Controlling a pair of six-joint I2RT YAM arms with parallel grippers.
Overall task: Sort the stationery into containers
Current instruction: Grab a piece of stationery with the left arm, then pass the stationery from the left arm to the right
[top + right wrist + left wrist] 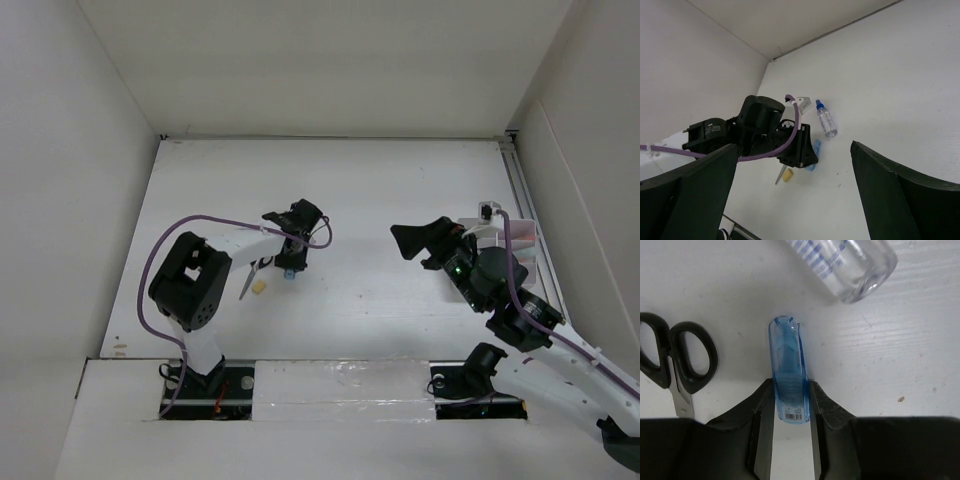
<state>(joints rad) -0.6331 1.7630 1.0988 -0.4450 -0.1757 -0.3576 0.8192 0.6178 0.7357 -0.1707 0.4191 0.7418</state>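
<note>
A translucent blue stationery piece [788, 370] with a barcode label lies flat on the white table. My left gripper [790, 410] is down over it, both fingers pressed against its sides. In the top view it is a blue speck [288, 273] under that gripper [290, 262]. Black-handled scissors [677, 357] lie just to its left. The clear glue bottle [850, 265] lies beyond it. A yellow eraser [260, 287] sits beside the scissors' blade [247, 280]. My right gripper [795, 190] hangs open and empty above the table's middle. The containers [520, 235] stand at the right edge, partly behind the right arm.
White walls close in the table on the left, back and right. In the right wrist view the left arm [765, 135] with its purple cable crouches over the stationery, the bottle [826, 120] and eraser [787, 174] beside it.
</note>
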